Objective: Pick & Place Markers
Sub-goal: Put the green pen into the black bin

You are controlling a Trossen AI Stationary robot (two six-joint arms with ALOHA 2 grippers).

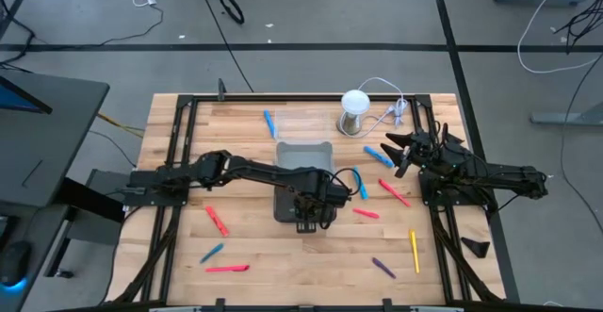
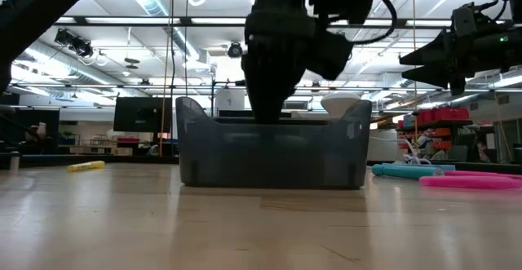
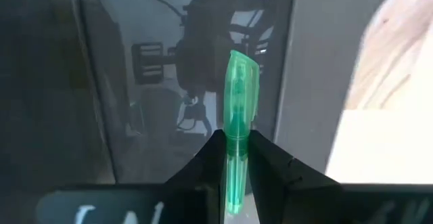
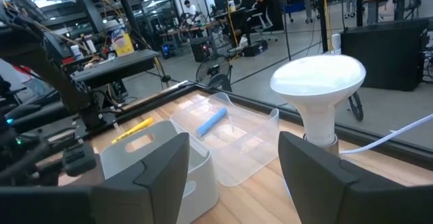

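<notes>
**Left pincer clamped on green marker over the grey tray**

Left pincer (image 3: 235,160) is closed on a green marker (image 3: 238,109). The pen sits between the two fingers (image 3: 203,166) and sticks out forward past the tips, cap end leading. In the high view the left pincer (image 1: 311,210) sits over the near end of the grey tray (image 1: 303,152) at desk centre. The low view shows the arm reaching down behind the tray's front wall (image 2: 269,152); can't tell whether the marker touches the tray floor.

Right pincer (image 1: 396,152) waits with its fingers spread wide and nothing between them, raised above the desk (image 1: 254,246) near the white-domed cylinder (image 1: 354,111).

Other markers lie loose on the desk:
- blue one (image 1: 268,123) beyond the tray
- blue (image 1: 379,156) and pink (image 1: 394,192) just beside the right pincer
- pink (image 1: 366,213) right of the tray
- yellow (image 1: 414,250) and purple (image 1: 382,268) near the front right
- red (image 1: 217,220), blue (image 1: 211,253) and pink (image 1: 227,269) front left
</notes>
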